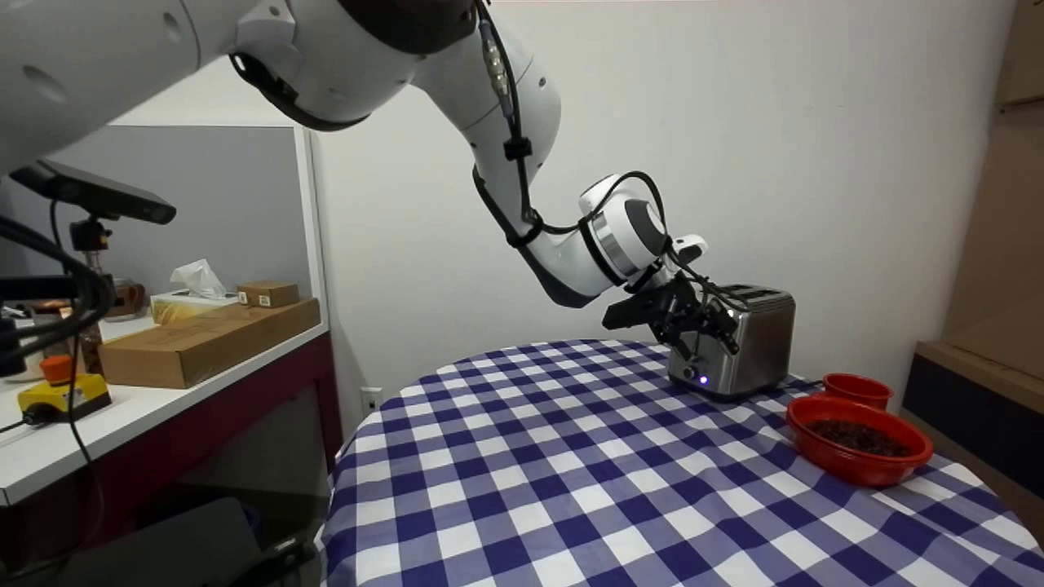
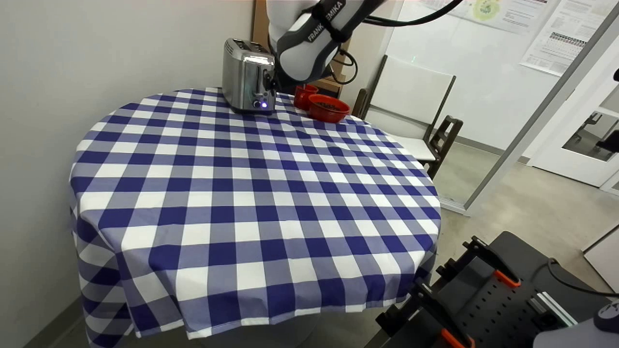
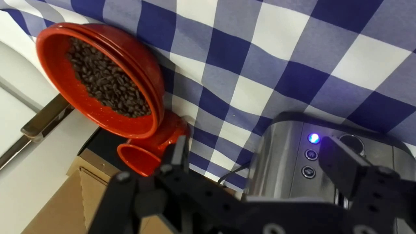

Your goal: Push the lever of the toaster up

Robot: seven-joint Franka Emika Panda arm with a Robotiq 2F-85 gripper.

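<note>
Facing the toaster: black gripper, fingers spread wide apart; in the wrist view one overlaps the control panel, can't tell if it touches.
Toaster: upright, metal, slots on top, near the far edge of the round table in both exterior views.
Control panel: blue light lit, two round buttons below it in the wrist view, dial partly behind the finger.
Lever: can't be made out.
Arm: white, spans over the left table edge to the toaster in an exterior view.
Red bowl: near the right table edge in an exterior view, dark beans inside.
Red cup: just beside the bowl, nearer the far edge in both exterior views.
Cord: black, on the table next to the toaster.
White desk: past the table's left edge in an exterior view, long carton by its right front corner, yellow box with orange button near the front edge.
Chair: beyond the right table edge in an exterior view.
</note>
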